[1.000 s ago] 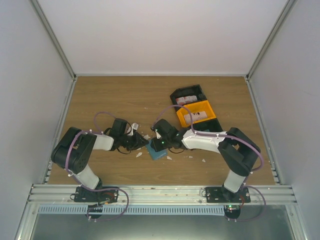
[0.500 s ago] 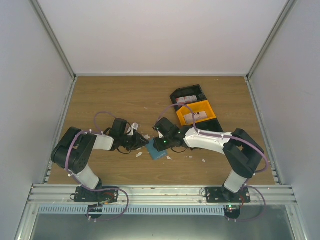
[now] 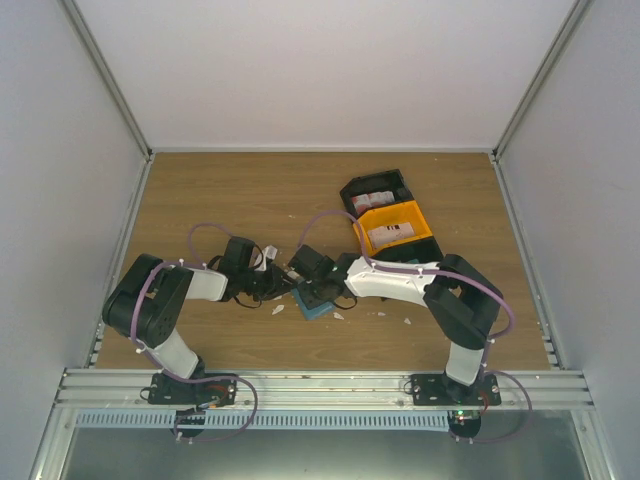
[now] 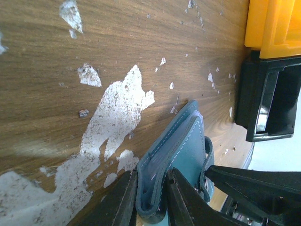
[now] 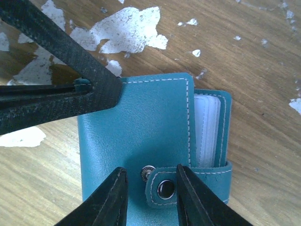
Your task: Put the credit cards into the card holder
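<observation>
In left pincer point(image 4: 153, 200), one card holder point(image 4: 186, 150).

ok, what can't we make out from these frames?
- Top view: card holder mostly under the left gripper and right gripper.
- Top view: credit cards in the orange bin and black bin too small to count.
- Right wrist: card holder's cover hides most of its sleeves; any card inside unseen.
- Left wrist: both bins cut by the frame edge, contents hidden.
</observation>
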Controlling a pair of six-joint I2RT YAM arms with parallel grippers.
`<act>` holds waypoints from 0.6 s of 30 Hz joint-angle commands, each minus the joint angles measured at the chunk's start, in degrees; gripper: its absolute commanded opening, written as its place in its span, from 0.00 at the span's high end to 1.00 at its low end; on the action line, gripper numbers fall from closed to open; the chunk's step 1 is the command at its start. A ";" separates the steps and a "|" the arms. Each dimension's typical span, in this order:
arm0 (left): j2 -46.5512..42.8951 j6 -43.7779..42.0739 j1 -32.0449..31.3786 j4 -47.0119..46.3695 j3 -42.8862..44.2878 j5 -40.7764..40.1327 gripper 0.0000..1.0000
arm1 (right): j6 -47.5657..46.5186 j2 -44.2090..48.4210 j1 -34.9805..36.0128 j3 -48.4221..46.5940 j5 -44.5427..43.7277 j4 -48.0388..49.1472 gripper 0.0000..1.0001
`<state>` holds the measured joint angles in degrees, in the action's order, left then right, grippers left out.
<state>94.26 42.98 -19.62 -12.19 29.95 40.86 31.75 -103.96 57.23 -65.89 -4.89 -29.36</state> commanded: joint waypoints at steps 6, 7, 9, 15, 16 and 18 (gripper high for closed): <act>1.26 -1.01 -0.22 1.73 -0.42 -2.74 0.78 | 0.29 -1.49 1.04 -2.05 -4.48 -4.09 0.89; 1.22 -1.00 -0.24 1.78 -0.42 -2.74 0.78 | 0.33 -1.32 1.04 -2.13 -4.40 -4.12 0.92; 1.30 -1.00 -0.24 1.64 -0.42 -2.72 0.78 | 0.58 -1.02 1.03 -2.35 -4.43 -4.20 0.98; 1.28 -1.03 -0.24 1.69 -0.42 -2.76 0.78 | 0.95 0.17 1.04 -2.40 -4.22 -3.94 1.00; 1.22 -1.04 -0.25 1.64 -0.42 -2.80 0.78 | 0.86 0.12 1.04 -2.47 -4.14 -3.84 0.99; 1.11 -0.97 -0.20 1.72 -0.49 -2.78 0.78 | 0.86 -0.01 1.04 -2.42 -4.05 -3.56 0.99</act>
<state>94.26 42.98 -19.62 -12.21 29.95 40.88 31.97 -104.62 57.91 -67.94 -8.49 -31.94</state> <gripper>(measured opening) 0.215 0.010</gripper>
